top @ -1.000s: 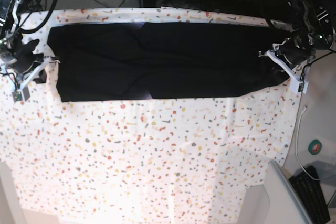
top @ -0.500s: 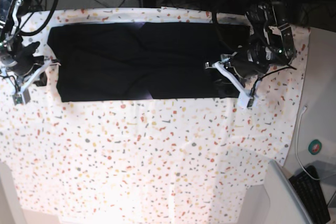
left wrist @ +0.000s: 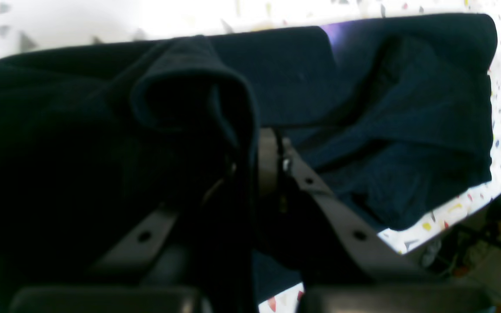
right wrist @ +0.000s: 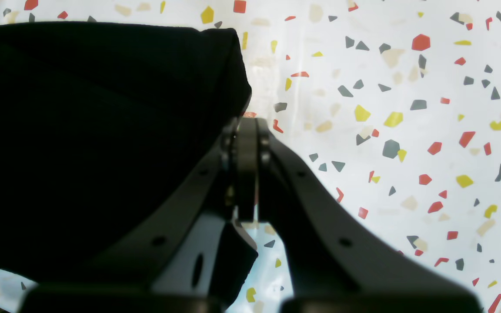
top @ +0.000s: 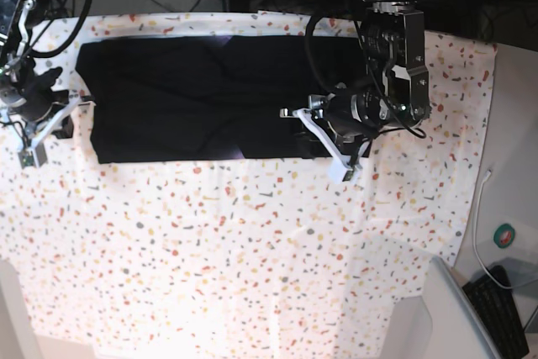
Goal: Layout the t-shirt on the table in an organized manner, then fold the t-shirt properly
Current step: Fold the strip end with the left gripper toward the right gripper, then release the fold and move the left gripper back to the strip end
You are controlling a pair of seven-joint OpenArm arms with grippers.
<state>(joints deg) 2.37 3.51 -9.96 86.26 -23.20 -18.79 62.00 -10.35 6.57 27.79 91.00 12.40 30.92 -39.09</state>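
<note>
T-shirt point(top: 193, 98) hem pinched in left gripper point(left wrist: 255, 148); right gripper point(right wrist: 246, 130) (closed, empty) at the shirt's other end.

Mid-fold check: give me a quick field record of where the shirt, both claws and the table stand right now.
t-shirt: black, folded into a long band across the far side of the table, one end lifted
left claw: shut on the t-shirt, carrying that end over the band
right claw: shut, at the shirt's other end; grip on cloth not clear
table: speckled white cloth, near half bare
fold state: end-over fold in progress, not laid down
</note>
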